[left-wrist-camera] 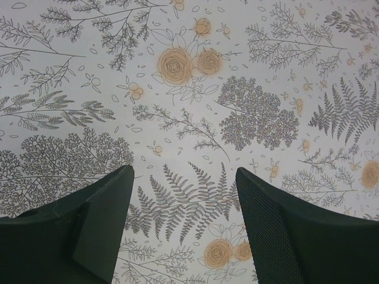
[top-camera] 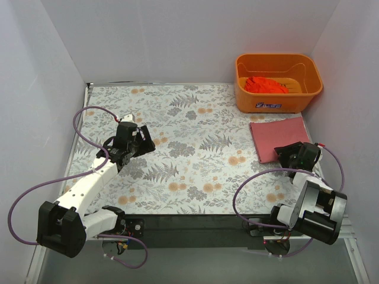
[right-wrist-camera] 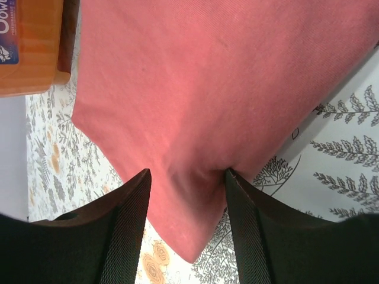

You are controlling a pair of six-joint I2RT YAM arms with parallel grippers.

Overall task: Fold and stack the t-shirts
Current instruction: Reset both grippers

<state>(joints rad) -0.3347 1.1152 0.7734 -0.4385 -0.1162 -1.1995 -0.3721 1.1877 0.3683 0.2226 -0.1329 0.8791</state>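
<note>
Over the floral table (top-camera: 195, 148), from above, the folded pink-red t-shirt (top-camera: 278, 135) lies just ahead of the right gripper (top-camera: 293, 155) and well apart from the left gripper (top-camera: 139, 139); the left wrist view shows that gripper's jaws apart over bare tabletop, and the right wrist view shows jaws apart astride the shirt's near corner, the cloth spreading ahead toward the orange basket (right-wrist-camera: 29, 53).

Bright, even, diffuse light, apparently from overhead; shadows beneath the arms (top-camera: 89, 183) on the patterned table (top-camera: 195, 118) are faint and soft. No glare. Overhead view sharp throughout. Wrist views: table print crisp, dark fingers (left-wrist-camera: 89, 236) in the near foreground slightly soft; pink shirt (right-wrist-camera: 225, 77) evenly lit, weave scarcely resolved
</note>
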